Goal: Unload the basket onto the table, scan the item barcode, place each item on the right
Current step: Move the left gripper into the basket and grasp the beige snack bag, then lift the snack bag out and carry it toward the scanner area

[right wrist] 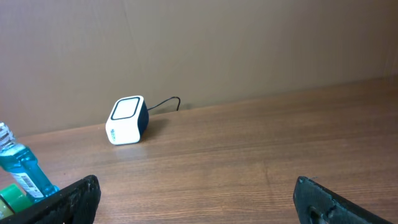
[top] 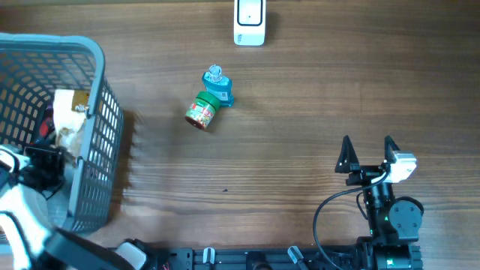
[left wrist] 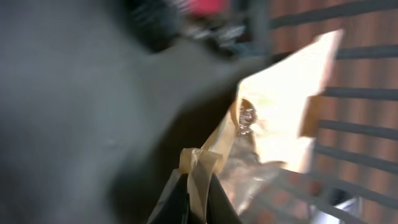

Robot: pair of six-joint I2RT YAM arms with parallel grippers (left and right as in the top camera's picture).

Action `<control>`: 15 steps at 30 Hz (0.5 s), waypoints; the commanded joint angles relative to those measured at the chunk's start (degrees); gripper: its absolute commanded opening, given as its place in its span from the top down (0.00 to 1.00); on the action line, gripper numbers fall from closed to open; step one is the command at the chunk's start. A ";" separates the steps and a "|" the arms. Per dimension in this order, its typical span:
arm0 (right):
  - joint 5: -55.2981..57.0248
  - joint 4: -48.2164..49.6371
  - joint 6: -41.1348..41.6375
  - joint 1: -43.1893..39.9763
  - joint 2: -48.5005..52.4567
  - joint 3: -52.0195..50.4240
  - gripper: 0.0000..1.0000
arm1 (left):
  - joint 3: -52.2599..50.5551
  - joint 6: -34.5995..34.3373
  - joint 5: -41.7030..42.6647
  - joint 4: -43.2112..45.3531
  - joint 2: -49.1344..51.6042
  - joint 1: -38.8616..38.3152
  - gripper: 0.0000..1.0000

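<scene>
Pinched the folded edge of a crinkled packet between the closed fingers of the left gripper, down inside the grey basket at the desk's left edge. Looked cream and tan, with a shiny clear-plastic patch; could not make out any print through the blur. Found it hemmed in by the basket's slatted wall on one side and dark, blurred shapes on the other, with something red deeper in.

Saw the right gripper near the front right corner, fingers spread wide and holding nothing. Found open bare wood from there toward the far edge.

Noted, left of the desk's centre and between the basket and the far edge, a blue bottle with a clear cap touching a green-lidded jar lying on its side.

Spotted the white scanner at the middle of the far edge, its dark cable trailing behind it.
</scene>
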 commanded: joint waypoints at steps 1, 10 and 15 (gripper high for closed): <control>-0.55 0.15 -0.66 0.35 -0.31 -0.07 0.00 | 0.04 -3.56 2.86 1.01 -9.81 -0.52 0.96; -0.55 0.15 -0.66 0.35 -0.31 -0.07 0.00 | 0.11 -7.45 1.18 1.51 -22.58 -0.52 0.96; -0.55 0.15 -0.66 0.35 -0.31 -0.07 0.00 | 0.76 -9.38 1.18 1.51 -28.46 -0.52 0.96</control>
